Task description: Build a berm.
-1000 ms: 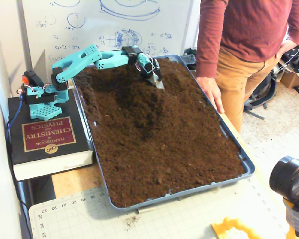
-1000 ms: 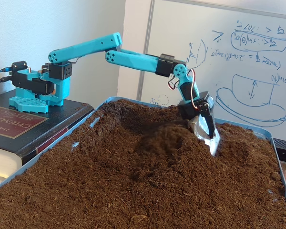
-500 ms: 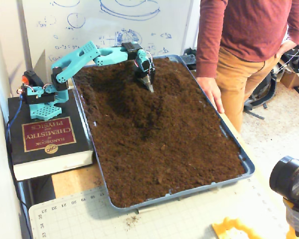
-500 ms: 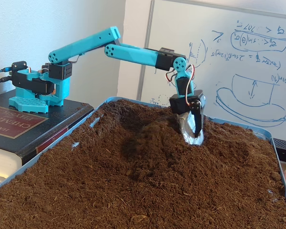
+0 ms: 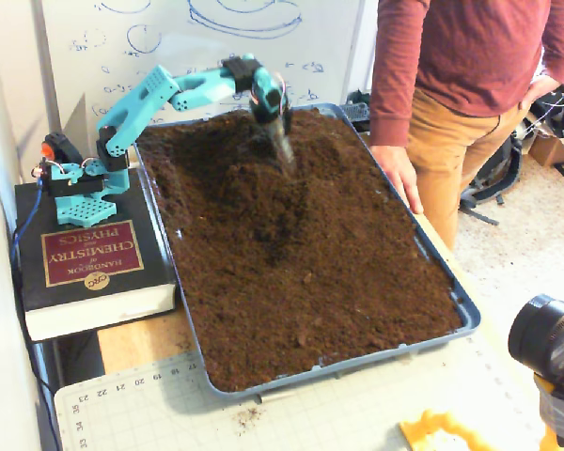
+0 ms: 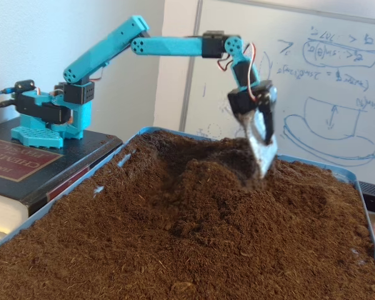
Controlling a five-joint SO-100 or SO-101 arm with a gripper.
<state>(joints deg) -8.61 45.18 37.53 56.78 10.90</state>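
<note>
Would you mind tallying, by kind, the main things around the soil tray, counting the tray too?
Robot arms: 1, turquoise, gripper raised over the mound
Trays of soil: 1, blue
Books: 1, under the arm's base
Whiteboards: 1
People: 1, standing beside the tray
Cutting mats: 1
Total: 6

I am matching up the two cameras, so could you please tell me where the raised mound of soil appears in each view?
A fixed view, looking down: the berm lies in the upper middle of the tray, just below the gripper.
A fixed view, low and side-on: the berm rises at the centre, left of the gripper.
Shared landmark: the chemistry handbook under the arm's base.
</note>
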